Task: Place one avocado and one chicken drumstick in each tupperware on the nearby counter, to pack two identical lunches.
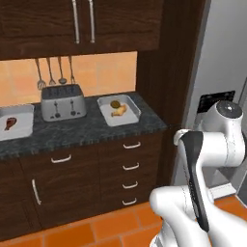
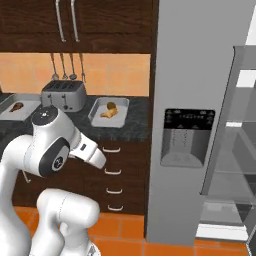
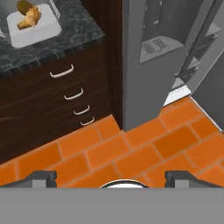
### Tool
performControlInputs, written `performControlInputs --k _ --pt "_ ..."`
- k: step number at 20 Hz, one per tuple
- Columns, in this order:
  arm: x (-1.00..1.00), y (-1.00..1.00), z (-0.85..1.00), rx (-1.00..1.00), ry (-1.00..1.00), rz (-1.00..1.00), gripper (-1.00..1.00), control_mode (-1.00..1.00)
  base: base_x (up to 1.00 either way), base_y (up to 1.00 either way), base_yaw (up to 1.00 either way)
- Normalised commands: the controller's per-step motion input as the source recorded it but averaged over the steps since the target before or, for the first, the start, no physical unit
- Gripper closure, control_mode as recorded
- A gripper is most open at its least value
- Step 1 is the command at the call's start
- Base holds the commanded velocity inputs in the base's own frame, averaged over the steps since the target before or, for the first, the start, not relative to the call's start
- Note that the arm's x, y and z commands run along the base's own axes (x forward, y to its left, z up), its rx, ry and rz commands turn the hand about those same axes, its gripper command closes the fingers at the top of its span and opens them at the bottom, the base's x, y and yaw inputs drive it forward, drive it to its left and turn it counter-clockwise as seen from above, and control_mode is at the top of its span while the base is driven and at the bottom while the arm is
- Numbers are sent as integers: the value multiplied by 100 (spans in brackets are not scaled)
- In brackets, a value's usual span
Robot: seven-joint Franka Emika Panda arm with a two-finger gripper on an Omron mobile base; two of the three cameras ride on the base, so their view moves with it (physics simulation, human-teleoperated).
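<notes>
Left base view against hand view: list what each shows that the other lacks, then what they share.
Left base view alone: the silver toaster, the hanging utensils, and the left tupperware holding the reddish-brown chicken drumstick.
Hand view alone: the open fridge interior.
Both: the right tupperware with the avocado and golden-tan drumstick, the counter, the drawers.

No legible text, labels, brands or numbers anywhere.
</notes>
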Motion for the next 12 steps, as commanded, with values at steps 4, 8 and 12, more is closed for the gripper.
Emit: performControlInputs --k 4,8,12 --pt "0 0 0 0 0 0 -100 100 42 -100 7" --pt "0 0 0 0 0 0 -100 100 32 -100 12" --pt "0 0 0 0 0 0 -100 100 22 -100 16"
